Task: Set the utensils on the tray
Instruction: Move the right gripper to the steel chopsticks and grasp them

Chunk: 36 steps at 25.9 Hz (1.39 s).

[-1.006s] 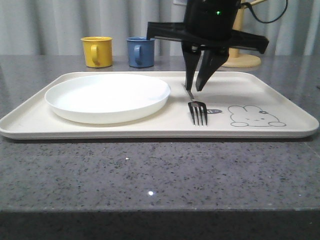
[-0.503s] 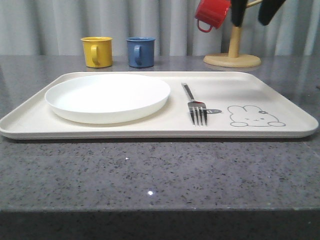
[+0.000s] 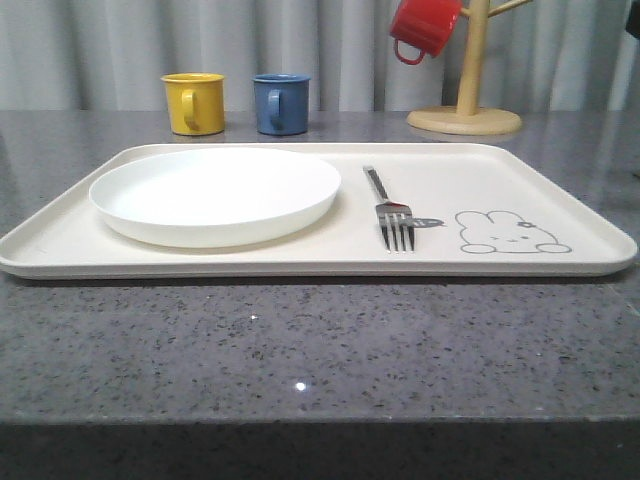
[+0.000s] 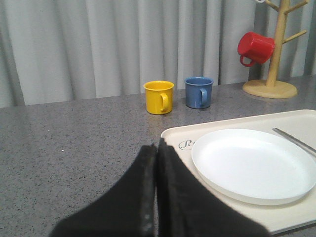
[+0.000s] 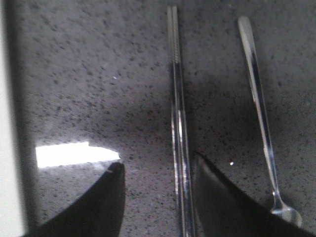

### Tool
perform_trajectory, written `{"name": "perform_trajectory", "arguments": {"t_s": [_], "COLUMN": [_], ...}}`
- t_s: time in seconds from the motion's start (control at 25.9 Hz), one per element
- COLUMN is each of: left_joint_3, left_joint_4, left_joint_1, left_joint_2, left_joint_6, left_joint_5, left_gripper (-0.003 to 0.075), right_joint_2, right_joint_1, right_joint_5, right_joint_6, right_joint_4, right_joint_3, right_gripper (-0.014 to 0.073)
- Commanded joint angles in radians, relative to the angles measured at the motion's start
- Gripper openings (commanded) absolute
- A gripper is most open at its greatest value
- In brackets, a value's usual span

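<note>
The left gripper [image 4: 156, 197] is clenched with nothing between its fingers, over the tabletop [image 4: 74, 143] just beside the tray [image 3: 560, 190] corner, where the plate [image 3: 215, 193] and fork [image 3: 390, 210] lie. The right gripper [image 5: 157, 190] is spread open above the tabletop, straddling the chopsticks [image 5: 177, 128]; the spoon [image 5: 261, 118] lies just outside one finger.

Yellow mug [image 3: 194, 102] beside blue mug [image 3: 281, 103], red mug [image 3: 424, 27] hanging on wooden mug tree [image 3: 468, 92], grey curtain [image 3: 120, 50]
</note>
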Motion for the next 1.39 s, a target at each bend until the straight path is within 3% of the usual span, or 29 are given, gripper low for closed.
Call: {"name": "perform_trajectory", "arguments": {"t_s": [0.0,0.31,0.54,0.62,1.04,1.35], "left_joint_3": [-0.026,-0.026,-0.026,-0.026,-0.026,-0.026], "left_joint_4": [-0.007,-0.007,-0.007,-0.007,-0.007,-0.007], "left_joint_1": [0.003,0.003,0.003,0.003,0.003,0.003], "left_joint_2": [0.010,0.010,0.010,0.010,0.010,0.010], "left_joint_6": [-0.008,-0.008,-0.008,-0.008,-0.008,-0.008], "left_joint_5": [-0.079,-0.079,-0.079,-0.079,-0.079,-0.079], "left_gripper": [-0.0018,-0.0018,-0.0018,-0.0018,-0.0018,-0.0018], "right_joint_2": [-0.010,0.091,0.094,0.091,-0.027,0.045], "right_joint_1": [-0.049,-0.063,-0.063,-0.063,-0.028,0.221], "right_joint_5": [-0.051,-0.071,-0.068,-0.064,0.097,0.091], "right_joint_6": [-0.071,-0.078,-0.078,-0.078,-0.043,0.061], "right_joint_4": [0.023,0.034,0.034,0.034,0.104,0.107], "right_joint_3": [0.009,0.009,0.006,0.004,-0.156,-0.267], "right_gripper": [0.0358,0.0351,0.0092,0.0041,0.0038,0.0038]}}
